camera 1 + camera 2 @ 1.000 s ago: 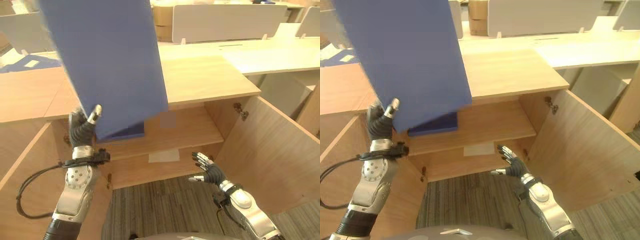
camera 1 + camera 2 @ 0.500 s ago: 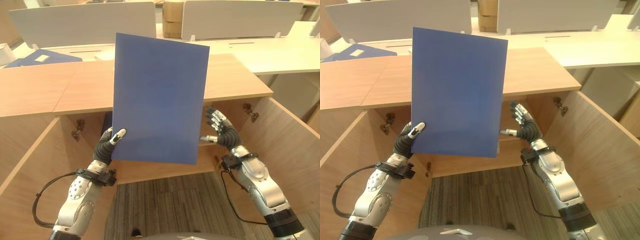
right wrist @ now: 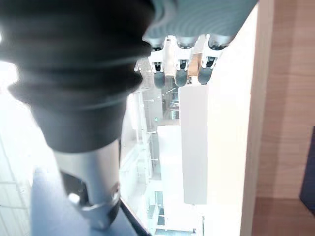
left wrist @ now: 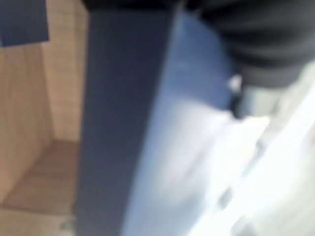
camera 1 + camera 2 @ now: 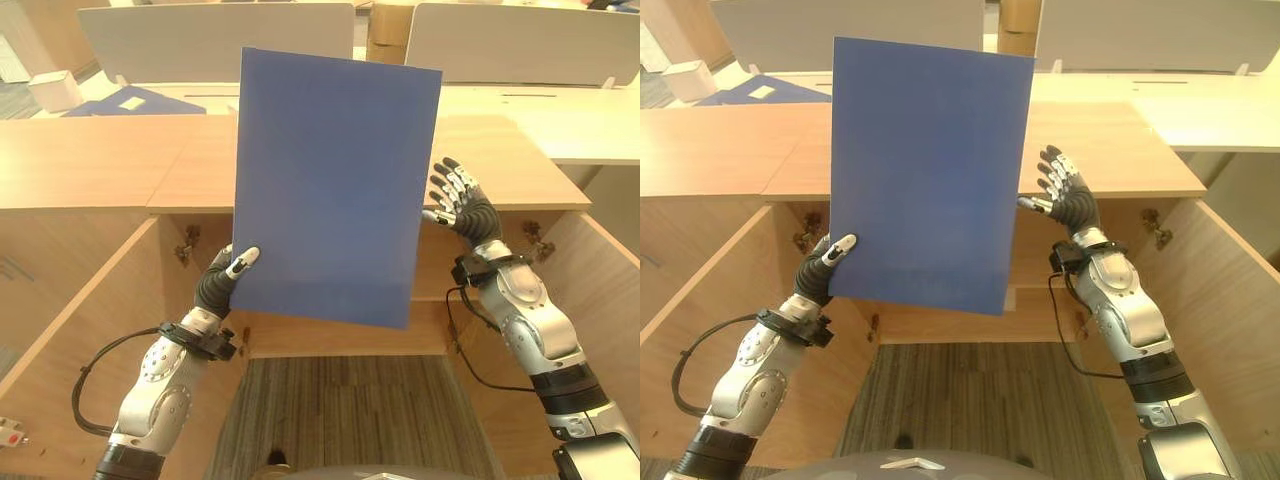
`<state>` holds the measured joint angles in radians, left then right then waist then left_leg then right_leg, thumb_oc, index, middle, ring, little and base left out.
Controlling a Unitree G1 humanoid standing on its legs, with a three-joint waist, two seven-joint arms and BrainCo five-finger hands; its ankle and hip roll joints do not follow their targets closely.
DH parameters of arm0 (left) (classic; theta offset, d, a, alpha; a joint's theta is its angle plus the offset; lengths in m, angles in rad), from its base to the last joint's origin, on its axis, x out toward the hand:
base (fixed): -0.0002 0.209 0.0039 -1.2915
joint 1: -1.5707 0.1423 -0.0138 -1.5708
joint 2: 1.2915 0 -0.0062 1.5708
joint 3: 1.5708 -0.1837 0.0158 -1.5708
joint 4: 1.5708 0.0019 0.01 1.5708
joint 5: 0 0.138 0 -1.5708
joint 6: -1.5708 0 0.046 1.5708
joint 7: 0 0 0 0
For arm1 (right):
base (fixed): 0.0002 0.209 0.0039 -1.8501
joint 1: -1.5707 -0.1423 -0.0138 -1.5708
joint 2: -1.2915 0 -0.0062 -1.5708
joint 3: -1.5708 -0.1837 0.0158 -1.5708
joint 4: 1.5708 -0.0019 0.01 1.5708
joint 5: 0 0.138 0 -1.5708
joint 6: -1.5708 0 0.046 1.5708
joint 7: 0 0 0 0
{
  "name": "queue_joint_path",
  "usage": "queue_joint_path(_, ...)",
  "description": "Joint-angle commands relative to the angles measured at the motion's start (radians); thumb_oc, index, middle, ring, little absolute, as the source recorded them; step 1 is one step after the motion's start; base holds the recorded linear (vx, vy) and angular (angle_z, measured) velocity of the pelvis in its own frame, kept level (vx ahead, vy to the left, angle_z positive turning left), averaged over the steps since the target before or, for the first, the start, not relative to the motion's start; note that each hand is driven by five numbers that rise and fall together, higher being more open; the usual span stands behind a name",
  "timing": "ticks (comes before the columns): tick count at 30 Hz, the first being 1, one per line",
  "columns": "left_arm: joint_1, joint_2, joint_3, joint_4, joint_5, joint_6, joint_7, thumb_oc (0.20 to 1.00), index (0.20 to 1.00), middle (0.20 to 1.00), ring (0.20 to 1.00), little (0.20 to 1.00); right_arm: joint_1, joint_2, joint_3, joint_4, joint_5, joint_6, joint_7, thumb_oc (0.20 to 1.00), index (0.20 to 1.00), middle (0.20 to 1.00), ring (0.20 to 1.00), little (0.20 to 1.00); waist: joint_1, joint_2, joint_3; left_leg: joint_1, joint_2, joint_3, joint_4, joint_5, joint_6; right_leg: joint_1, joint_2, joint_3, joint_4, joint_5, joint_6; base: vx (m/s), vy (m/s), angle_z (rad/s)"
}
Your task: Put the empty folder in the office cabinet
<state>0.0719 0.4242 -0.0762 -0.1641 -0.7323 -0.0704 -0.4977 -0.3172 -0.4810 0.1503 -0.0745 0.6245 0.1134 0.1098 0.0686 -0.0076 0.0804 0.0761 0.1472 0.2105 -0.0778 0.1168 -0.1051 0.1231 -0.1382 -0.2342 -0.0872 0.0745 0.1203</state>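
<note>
We pinch the flat, matte blue folder [image 5: 335,185] at its seven o'clock corner with our left hand [image 5: 222,284], thumb curled over the front face. The thin, stiff rectangular sheet stands upright in the air before the open wood-grain cabinet [image 5: 90,300], well short of the shelf. At three o'clock our right hand [image 5: 1065,195] hovers just beside the folder's edge, fingers spread and gripping nothing. Judging from this, carrying is under way; sliding the folder inside and letting go are left.
</note>
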Motion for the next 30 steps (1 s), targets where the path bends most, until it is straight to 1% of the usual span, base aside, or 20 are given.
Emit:
queue_joint_path(1, -0.114, 0.058, -0.035, -0.037, -0.014, -0.035, -0.072, 0.2, 0.2, 0.2, 0.2, 0.2, -0.081, -0.033, -0.007, -0.026, 0.099, 0.027, 0.043, 1.0, 1.0, 1.0, 1.0, 1.0, 0.003, -0.031, -0.018, 0.051, -0.029, -0.048, -0.009, -0.081, 0.045, -0.004, -0.027, 0.003, 0.0, 0.03, 0.024, 0.0, 0.0, 0.0)
queue_joint_path(4, -0.122, 0.066, -0.042, -0.031, -0.02, -0.036, -0.067, 0.2, 0.2, 0.2, 0.2, 0.2, -0.104, -0.042, -0.001, -0.015, 0.12, 0.045, 0.063, 1.0, 1.0, 1.0, 1.0, 1.0, 0.003, -0.033, -0.019, 0.05, -0.028, -0.048, -0.009, -0.079, 0.045, -0.005, -0.027, 0.003, 0.0, 0.031, 0.023, 0.0, 0.0, 0.0)
queue_joint_path(5, -0.128, 0.069, -0.049, -0.025, -0.021, -0.04, -0.062, 0.2, 0.2, 0.2, 0.2, 0.2, -0.125, -0.052, 0.011, -0.01, 0.155, 0.073, 0.084, 1.0, 1.0, 1.0, 1.0, 1.0, 0.004, -0.035, -0.019, 0.05, -0.028, -0.047, -0.009, -0.079, 0.044, -0.004, -0.027, 0.002, 0.0, 0.031, 0.023, 0.0, 0.0, 0.0)
queue_joint_path(7, -0.134, 0.079, -0.049, -0.015, -0.023, -0.045, -0.063, 0.2, 0.2, 0.2, 0.2, 0.2, -0.137, -0.067, 0.018, -0.005, 0.15, 0.101, 0.109, 1.0, 1.0, 1.0, 1.0, 1.0, 0.003, -0.037, -0.021, 0.05, -0.027, -0.047, -0.009, -0.079, 0.043, -0.004, -0.026, 0.002, 0.0, 0.03, 0.022, 0.0, 0.0, 0.0)
queue_joint_path(8, -0.128, 0.092, -0.04, -0.012, -0.023, -0.053, -0.07, 0.2, 0.2, 0.2, 0.2, 0.2, -0.13, -0.089, 0.012, 0.0, 0.171, 0.124, 0.136, 1.0, 1.0, 1.0, 1.0, 1.0, 0.002, -0.038, -0.023, 0.05, -0.027, -0.047, -0.009, -0.078, 0.042, -0.004, -0.026, 0.003, 0.0, 0.03, 0.022, 0.0, 0.0, 0.0)
queue_joint_path(9, -0.128, 0.092, -0.04, -0.012, -0.023, -0.053, -0.07, 0.2, 0.2, 0.2, 0.2, 0.2, -0.13, -0.089, 0.012, 0.0, 0.171, 0.124, 0.136, 1.0, 1.0, 1.0, 1.0, 1.0, 0.002, -0.038, -0.023, 0.05, -0.027, -0.047, -0.009, -0.078, 0.042, -0.004, -0.026, 0.003, 0.0, 0.03, 0.022, 0.0, 0.0, 0.0)
queue_joint_path(10, -0.119, 0.105, -0.03, -0.015, -0.025, -0.063, -0.075, 0.2, 0.2, 0.2, 0.2, 0.2, -0.113, -0.117, 0.001, 0.004, 0.209, 0.138, 0.15, 1.0, 1.0, 1.0, 1.0, 1.0, 0.001, -0.04, -0.024, 0.049, -0.027, -0.047, -0.009, -0.077, 0.041, -0.004, -0.026, 0.003, 0.0, 0.031, 0.023, 0.0, 0.0, 0.0)
queue_joint_path(11, -0.119, 0.105, -0.03, -0.015, -0.025, -0.063, -0.075, 0.2, 0.2, 0.2, 0.2, 0.2, -0.113, -0.117, 0.001, 0.004, 0.209, 0.138, 0.15, 1.0, 1.0, 1.0, 1.0, 1.0, 0.001, -0.04, -0.024, 0.049, -0.027, -0.047, -0.009, -0.077, 0.041, -0.004, -0.026, 0.003, 0.0, 0.031, 0.023, 0.0, 0.0, 0.0)
queue_joint_path(13, -0.104, 0.124, -0.012, -0.021, -0.034, -0.072, -0.079, 0.2, 0.2, 0.2, 0.2, 0.2, -0.074, -0.142, -0.021, 0.007, 0.235, 0.135, 0.216, 1.0, 1.0, 1.0, 1.0, 1.0, -0.002, -0.043, -0.025, 0.05, -0.028, -0.047, -0.009, -0.077, 0.042, -0.004, -0.026, 0.003, 0.0, 0.032, 0.025, 0.0, 0.0, 0.0)
queue_joint_path(17, -0.095, 0.136, 0.006, -0.016, -0.042, -0.086, -0.08, 0.2, 0.2, 0.2, 0.2, 0.2, -0.018, -0.168, -0.059, -0.017, 0.261, 0.139, 0.254, 1.0, 1.0, 1.0, 1.0, 1.0, -0.01, -0.047, -0.023, 0.052, -0.027, -0.046, -0.009, -0.078, 0.043, -0.005, -0.026, 0.004, 0.0, 0.032, 0.026, 0.0, 0.0, 0.0)
queue_joint_path(22, -0.089, 0.148, 0.03, -0.004, -0.055, -0.105, -0.085, 0.2, 0.2, 0.2, 0.2, 0.2, 0.049, -0.206, -0.108, -0.055, 0.233, 0.129, 0.32, 1.0, 1.0, 1.0, 1.0, 1.0, -0.024, -0.05, -0.022, 0.053, -0.026, -0.039, -0.009, -0.078, 0.041, -0.007, -0.025, 0.009, 0.0, 0.033, 0.03, 0.0, 0.0, 0.0)
queue_joint_path(24, -0.088, 0.149, 0.033, -0.007, -0.059, -0.106, -0.086, 0.2, 0.2, 0.2, 0.2, 0.2, 0.058, -0.213, -0.115, -0.06, 0.238, 0.129, 0.323, 1.0, 1.0, 1.0, 1.0, 1.0, -0.026, -0.05, -0.022, 0.053, -0.026, -0.038, -0.009, -0.077, 0.041, -0.007, -0.025, 0.01, 0.0, 0.034, 0.03, 0.0, 0.0, 0.0)
queue_joint_path(26, -0.083, 0.152, 0.042, -0.006, -0.059, -0.112, -0.09, 0.2, 0.2, 0.2, 0.2, 0.2, 0.081, -0.229, -0.137, -0.067, 0.238, 0.118, 0.352, 1.0, 1.0, 1.0, 1.0, 1.0, -0.031, -0.052, -0.022, 0.055, -0.027, -0.036, -0.009, -0.078, 0.042, -0.007, -0.024, 0.011, 0.0, 0.035, 0.031, 0.0, 0.0, 0.0)
queue_joint_path(30, -0.084, 0.155, 0.051, -0.006, -0.055, -0.11, -0.091, 0.2, 0.2, 0.2, 0.2, 0.2, 0.11, -0.241, -0.163, -0.09, 0.252, 0.105, 0.373, 1.0, 1.0, 1.0, 1.0, 1.0, -0.037, -0.054, -0.021, 0.055, -0.027, -0.033, -0.009, -0.078, 0.042, -0.007, -0.023, 0.014, 0.0, 0.035, 0.032, 0.0, 0.0, 0.0)
